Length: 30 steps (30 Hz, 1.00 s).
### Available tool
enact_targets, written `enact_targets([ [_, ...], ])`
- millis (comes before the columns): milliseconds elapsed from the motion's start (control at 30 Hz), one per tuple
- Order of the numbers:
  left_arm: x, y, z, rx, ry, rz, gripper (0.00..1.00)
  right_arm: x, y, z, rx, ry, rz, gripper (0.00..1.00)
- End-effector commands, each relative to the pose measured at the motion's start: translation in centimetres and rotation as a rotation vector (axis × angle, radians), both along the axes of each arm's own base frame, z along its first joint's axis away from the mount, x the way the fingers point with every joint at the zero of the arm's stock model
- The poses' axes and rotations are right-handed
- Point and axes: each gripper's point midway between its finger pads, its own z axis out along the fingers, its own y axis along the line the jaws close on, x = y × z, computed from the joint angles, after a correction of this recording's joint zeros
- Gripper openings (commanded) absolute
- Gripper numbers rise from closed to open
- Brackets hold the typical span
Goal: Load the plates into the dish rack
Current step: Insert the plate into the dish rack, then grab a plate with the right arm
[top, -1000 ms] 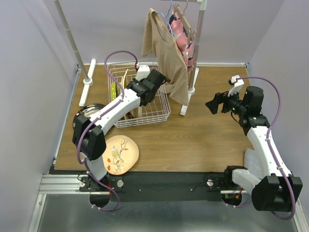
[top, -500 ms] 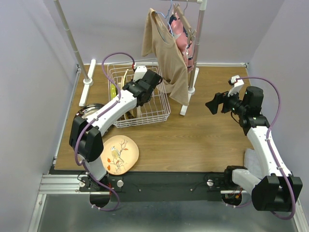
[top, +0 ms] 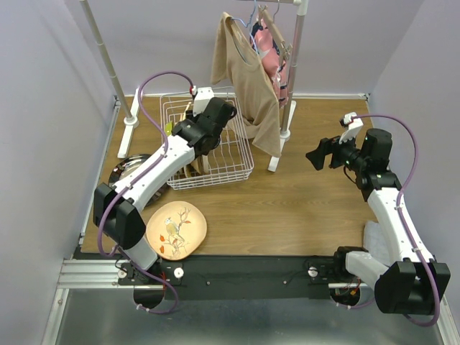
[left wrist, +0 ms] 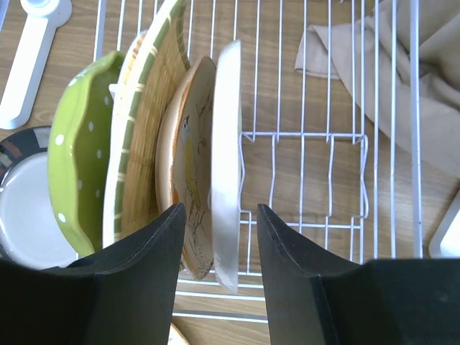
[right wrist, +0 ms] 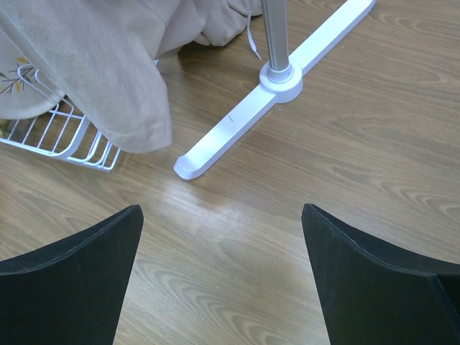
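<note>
**Left arm.** It reaches over the white wire dish rack (top: 243,159) at the rear left of the wooden bench (top: 302,201). In the wrist view the left fingers (left wrist: 144,280) stand moderately apart, one on either side of the near edge of a cream plate (left wrist: 227,144). Whether they touch it cannot be told.

**Plates in the rack.** Four stand on edge, close together, in the rack's left part. From the left they are a lime dotted plate (left wrist: 75,151), a woven-look plate (left wrist: 147,108) with green stripes, a peach bird-painted plate (left wrist: 192,165), and the cream plate against the upright prongs.

**Plates on the bench.** A dark-rimmed plate (left wrist: 20,215) lies flat just outside the rack's left wall. A second bird-painted plate (top: 176,230) lies flat at the near left edge, beside the left arm's base.

**Right arm.** It is held above the bench's right side. The right fingers (right wrist: 72,280) are spread wide and hold nothing, over bare wood near the clothes rail's white foot (right wrist: 273,93). A tan garment (right wrist: 100,72) hangs over the rack's corner.
</note>
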Motion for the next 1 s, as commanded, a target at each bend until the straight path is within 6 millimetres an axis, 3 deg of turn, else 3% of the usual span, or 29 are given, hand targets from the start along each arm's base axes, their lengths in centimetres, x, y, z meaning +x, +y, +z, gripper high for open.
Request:
enact_targets([
  [0, 0.3, 0.8, 3.3, -0.035, -0.087, 0.037, 0.54, 0.2, -0.2, 0.1, -0.008, -0.019, -0.016, 1.00],
  [400, -0.2, 1.5, 6.4, -0.046, -0.136, 0.032, 0.55, 0.2, -0.1, 0.0, -0.008, -0.020, -0.007, 1.00],
  [533, -0.7, 1.7, 8.8, -0.075, -0.194, 0.008, 0.59, -0.2, 0.6, -0.1, -0.004, -0.023, 0.044, 1.00],
  [833, -2.5, 1.6, 13.4, -0.151, -0.342, -0.128, 0.68, -3.6, 4.0, -0.1, 0.017, -0.036, 0.338, 1.00],
  [967, -4.6, 1.9, 14.7, -0.167, -0.412, -0.236, 0.74, -5.7, 5.3, -0.4, 0.039, -0.035, 0.477, 1.00],
])
